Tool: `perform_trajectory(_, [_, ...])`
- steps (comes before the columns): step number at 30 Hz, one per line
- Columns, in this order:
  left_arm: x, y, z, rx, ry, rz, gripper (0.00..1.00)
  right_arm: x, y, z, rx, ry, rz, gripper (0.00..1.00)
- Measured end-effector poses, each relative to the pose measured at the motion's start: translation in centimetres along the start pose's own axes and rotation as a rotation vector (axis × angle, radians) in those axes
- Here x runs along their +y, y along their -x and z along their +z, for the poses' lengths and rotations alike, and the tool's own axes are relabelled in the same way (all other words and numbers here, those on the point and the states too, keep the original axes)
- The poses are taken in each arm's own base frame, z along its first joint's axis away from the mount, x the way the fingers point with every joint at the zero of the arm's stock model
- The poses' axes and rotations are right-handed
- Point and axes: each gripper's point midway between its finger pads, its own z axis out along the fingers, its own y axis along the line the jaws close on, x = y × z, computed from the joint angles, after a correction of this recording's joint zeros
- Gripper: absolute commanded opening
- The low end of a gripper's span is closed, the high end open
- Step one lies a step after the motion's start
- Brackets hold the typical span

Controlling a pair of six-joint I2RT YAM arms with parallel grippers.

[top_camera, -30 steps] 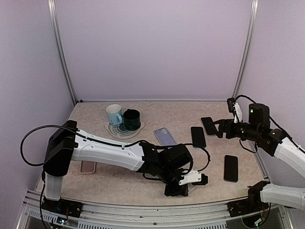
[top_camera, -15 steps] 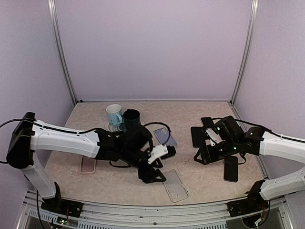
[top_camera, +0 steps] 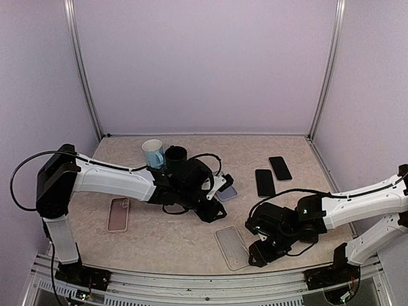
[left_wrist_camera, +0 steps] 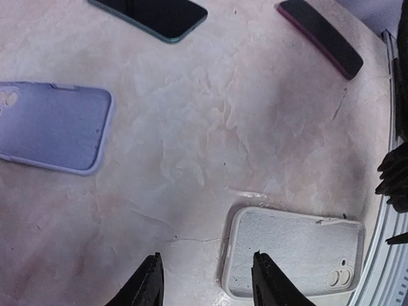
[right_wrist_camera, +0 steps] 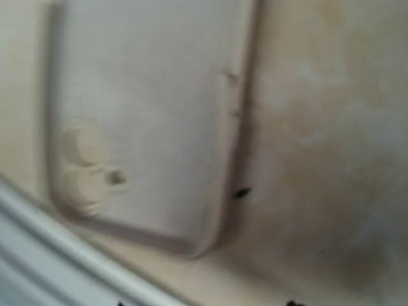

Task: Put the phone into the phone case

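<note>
- Right gripper hangs low over the desk at about 5 o'clock, close to the near edge. Its blurred wrist view catches only two dark fingertips at the bottom edge, set wide apart with nothing between them.
- White phone case lies flat at 6 o'clock, hollow side up, with its camera cutout toward the near rail. It sits just at 9 o'clock of the right gripper; I cannot tell whether they touch.
- Left gripper hovers near the desk's centre, at 11 o'clock of the white phone case and apart from it, fingers spread and empty.
- Pink case lies flat at 9 o'clock, well apart from both grippers.
- Lilac case lies just beyond the left gripper, which partly hides it in the top view.
- Dark phone lies flat at 2 o'clock, unheld. A second dark phone lies at its 1 o'clock, close but apart.
- Light blue mug and a black mug stand upright side by side at 11 o'clock.
</note>
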Motion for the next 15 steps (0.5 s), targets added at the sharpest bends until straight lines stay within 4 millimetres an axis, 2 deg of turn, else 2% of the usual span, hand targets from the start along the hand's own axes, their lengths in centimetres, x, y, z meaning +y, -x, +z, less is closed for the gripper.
perform_trajectory(2, [0.1,-1.6,1.4,0.054,0.005,-0.003,0.48,-0.5,-0.3,1.0,0.022,-0.039,0.018,0.51])
perform_trajectory(4, [0.4,-3.0,2.0,0.099,0.014,-0.013,0.48,-1.1,-0.2,1.7,0.021,-0.077,0.026,0.51])
perform_trajectory(10, [2.0,-4.2,1.1,0.114,0.059,-0.061,0.48,-1.0,1.9,3.0,-0.012,-0.127,0.003,0.47])
perform_trajectory(12, [2.8,-4.3,0.2,0.108,0.082,-0.08,0.48,-1.0,2.4,3.7,-0.006,-0.141,-0.014,0.37])
perform_trajectory(15, [3.7,-4.3,-1.1,0.091,0.115,-0.096,0.48,-0.9,3.2,4.0,-0.003,-0.151,-0.046,0.07])
